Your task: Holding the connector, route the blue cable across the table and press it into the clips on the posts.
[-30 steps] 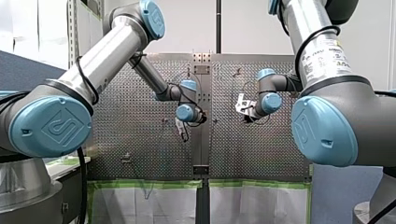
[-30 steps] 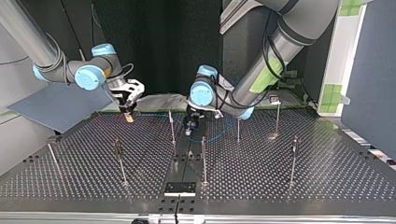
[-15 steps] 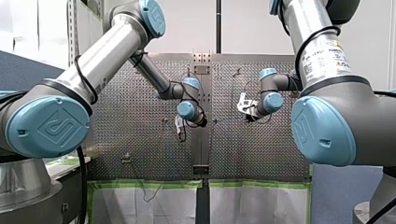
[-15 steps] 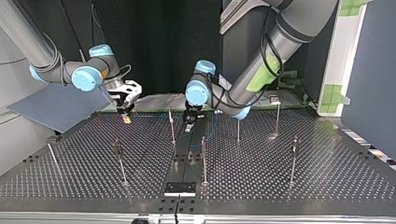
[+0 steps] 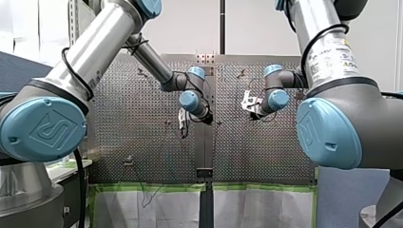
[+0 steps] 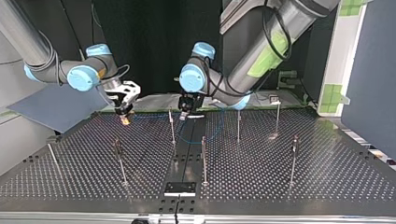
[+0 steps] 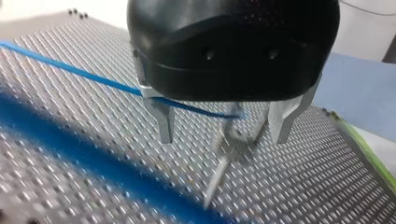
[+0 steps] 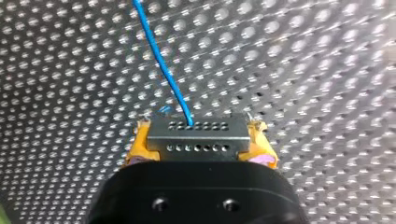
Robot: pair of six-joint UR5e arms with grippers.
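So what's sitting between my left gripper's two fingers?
In the left wrist view, a thin post stands between my left gripper's open metal fingers, and the blue cable runs across toward the post's top.

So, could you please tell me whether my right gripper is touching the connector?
Touching: the right wrist view shows the connector clamped between my right gripper's yellow pads.

Cable: bright blue, plain. Connector: grey metal, two rows of small dark holes. Right gripper: black body, yellow-orange pads. Left gripper: black housing, silver fingers. Table: grey, even grid of small holes. Arms: silver tubes, light blue caps. Tape: green.
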